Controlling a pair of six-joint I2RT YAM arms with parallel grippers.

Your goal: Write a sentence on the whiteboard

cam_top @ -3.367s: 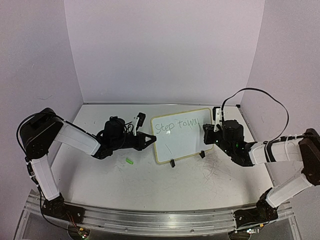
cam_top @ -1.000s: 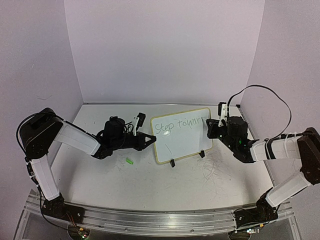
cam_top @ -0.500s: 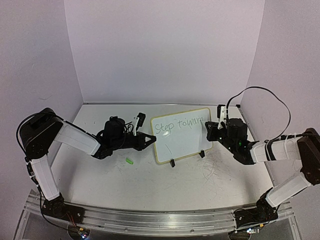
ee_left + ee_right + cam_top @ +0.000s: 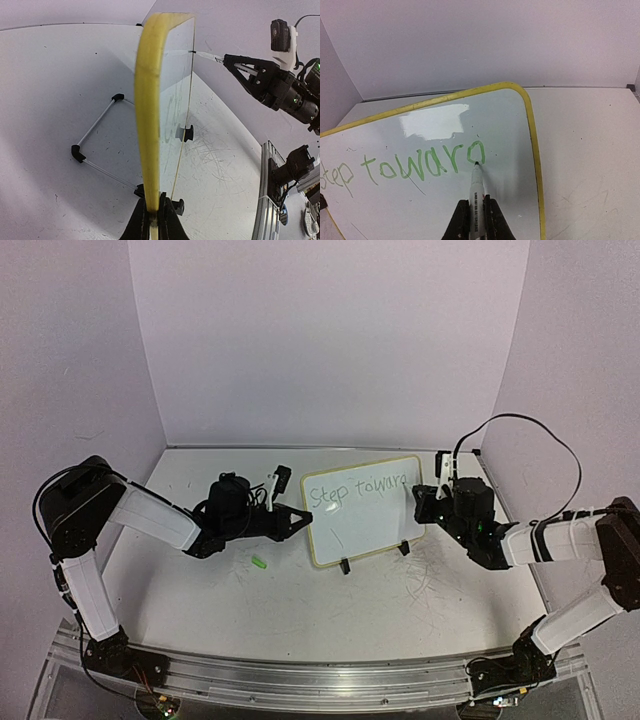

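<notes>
While the left hand [image 4: 150, 212] clamps the whiteboard [image 4: 365, 525], the right hand [image 4: 476, 207] grips a marker [image 4: 477, 181] touching it.

A small green piece [image 4: 260, 562] lies on the scuffed tabletop [image 4: 310, 625].

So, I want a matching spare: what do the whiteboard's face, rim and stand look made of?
Whiteboard face: smooth, glossy white, likely a coated panel; it mirrors a bright light patch. Rim: matte yellow, rounded, probably plastic. Stand: thin pale rod, apparently metal, with black corner caps, plastic or rubber.
</notes>
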